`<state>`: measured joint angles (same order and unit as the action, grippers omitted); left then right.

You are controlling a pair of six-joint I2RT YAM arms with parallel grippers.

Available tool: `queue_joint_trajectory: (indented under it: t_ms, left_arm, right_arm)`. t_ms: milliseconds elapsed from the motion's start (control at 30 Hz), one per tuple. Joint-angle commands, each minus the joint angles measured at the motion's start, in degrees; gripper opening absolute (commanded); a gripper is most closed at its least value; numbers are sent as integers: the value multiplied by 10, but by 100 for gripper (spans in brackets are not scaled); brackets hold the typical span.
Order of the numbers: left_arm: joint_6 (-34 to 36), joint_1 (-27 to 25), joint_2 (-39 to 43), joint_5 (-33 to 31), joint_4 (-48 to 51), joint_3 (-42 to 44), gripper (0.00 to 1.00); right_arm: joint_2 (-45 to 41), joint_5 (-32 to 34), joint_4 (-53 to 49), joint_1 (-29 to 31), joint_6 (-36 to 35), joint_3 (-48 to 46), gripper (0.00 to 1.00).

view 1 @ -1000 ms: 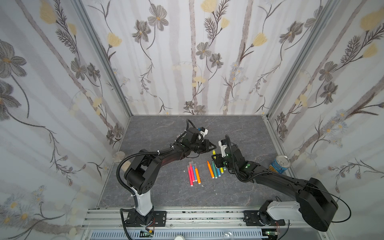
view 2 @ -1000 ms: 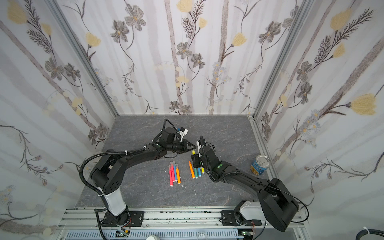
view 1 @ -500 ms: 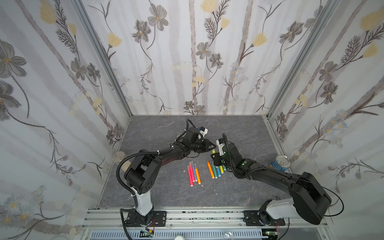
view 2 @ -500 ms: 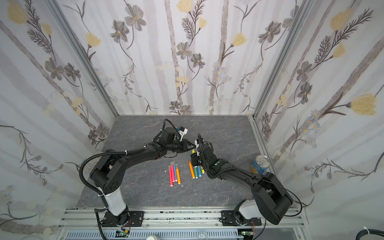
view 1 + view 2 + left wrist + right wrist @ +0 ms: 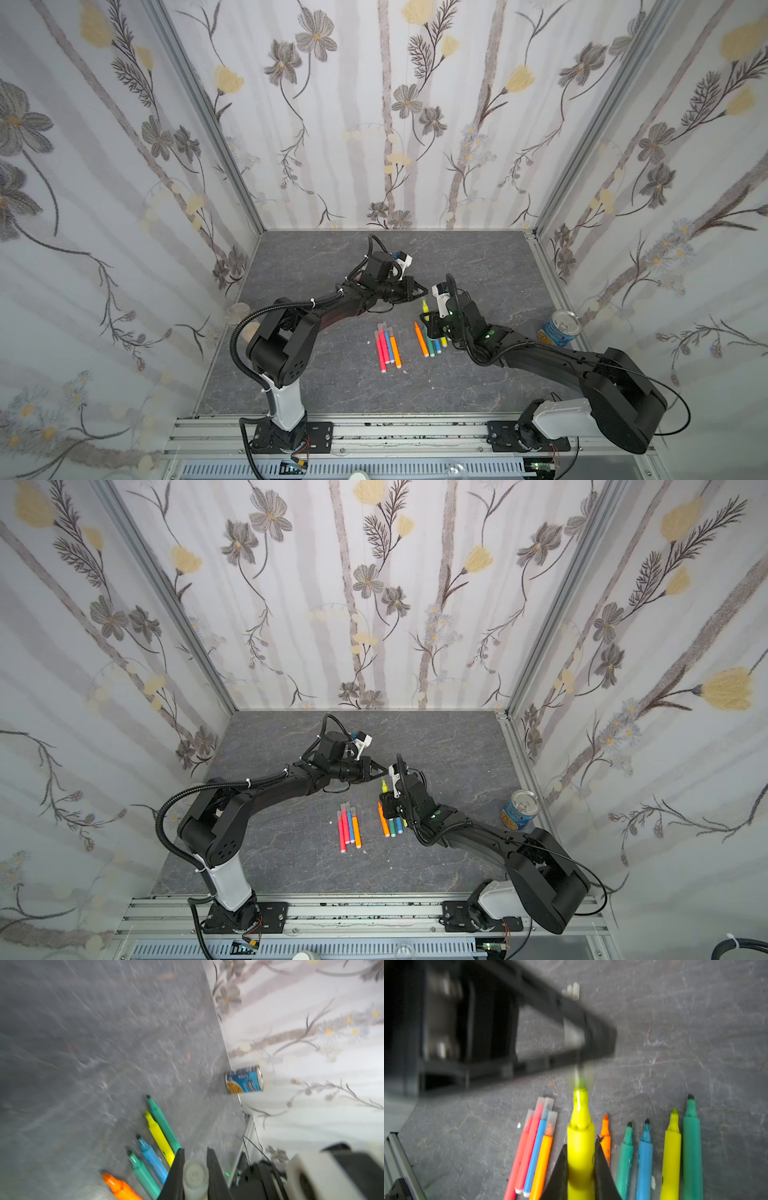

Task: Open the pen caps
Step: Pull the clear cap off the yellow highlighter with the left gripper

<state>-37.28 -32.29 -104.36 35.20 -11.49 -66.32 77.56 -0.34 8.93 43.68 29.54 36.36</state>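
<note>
Cap pull on the yellow pen, both grippers clamped tight.

Fingers of the left gripper (image 5: 195, 1153) pinch a clear cap (image 5: 195, 1176). Those of the right gripper (image 5: 581, 1147) squeeze the yellow pen (image 5: 580, 1118) at mid-barrel, tip toward 12 o'clock in a top view. No gap shows between cap and tip, so the cap looks only partly freed. A good pull probably runs straight along the barrel, without sideways twist. Four capped pens (image 5: 386, 347) lie at 9 o'clock of the right gripper, and the uncapped pens (image 5: 430, 348) lie close at 6 o'clock, likely in the way of a set-down. Loose caps (image 5: 574, 991) rest on the table (image 5: 332, 257) past the left gripper. A can (image 5: 562, 328) stands at 3 o'clock, well apart.
</note>
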Motion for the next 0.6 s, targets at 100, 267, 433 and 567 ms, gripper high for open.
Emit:
queue_joint_trajectory:
  t_ms: [100, 267, 433, 567]
  left_arm:
    - [21, 11, -1, -52, 1, -3, 0]
    - [29, 26, 8, -57, 12, -4, 0]
    - [36, 64, 27, -57, 14, 16, 0]
    - [39, 101, 45, -50, 9, 45, 0]
  right_arm:
    - [1, 6, 5, 28, 20, -20, 0]
    - [-5, 15, 16, 54, 34, -36, 0]
    - [-2, 19, 29, 69, 46, -44, 0]
    - [20, 21, 33, 78, 52, -36, 0]
